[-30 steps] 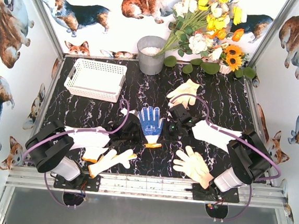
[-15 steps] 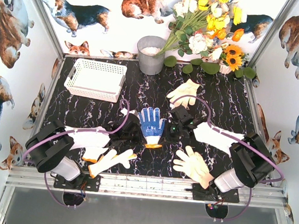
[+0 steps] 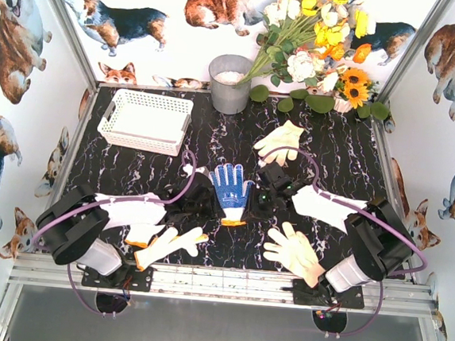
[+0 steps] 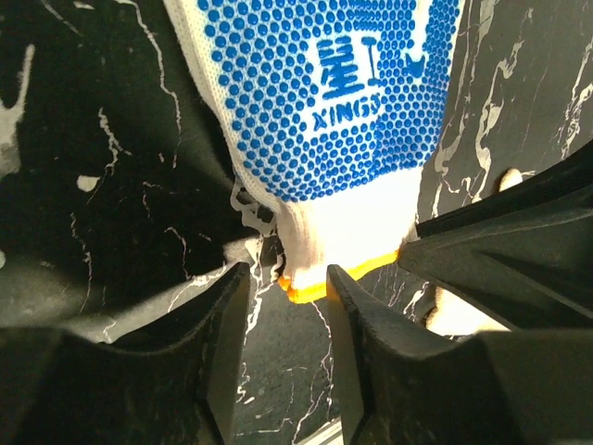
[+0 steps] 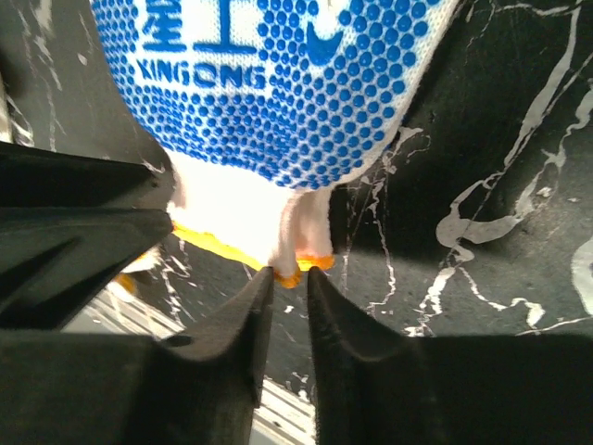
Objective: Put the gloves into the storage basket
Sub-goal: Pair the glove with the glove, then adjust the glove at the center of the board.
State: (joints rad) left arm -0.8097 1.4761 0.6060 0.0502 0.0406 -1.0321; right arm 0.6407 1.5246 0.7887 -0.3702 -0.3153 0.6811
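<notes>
1. Several gloves lie loose on the black marbled table (image 3: pixel 357 150). The white lattice-sided storage basket (image 3: pixel 138 141) sits back left, well apart from all of them.
2. Front left, a white glove (image 3: pixel 132 210) overlaps a yellow glove (image 3: pixel 169 244) with an orange cuff, right by the left arm.
3. Left gripper (image 4: pixel 283 273): jaws a bit apart. The yellow-hemmed knit cuff of the blue-dotted glove (image 4: pixel 324 93) sits at its tips, not clamped.
4. Right gripper (image 5: pixel 285 273): jaws just a thin slit at that same cuff. Can't tell if it's pinching.
5. On the right, a peach glove (image 3: pixel 280 141) and a cream glove (image 3: pixel 296 252) lie close by. A grey bucket (image 3: pixel 229 83) and some flowers (image 3: pixel 314 42) stand at the back.
</notes>
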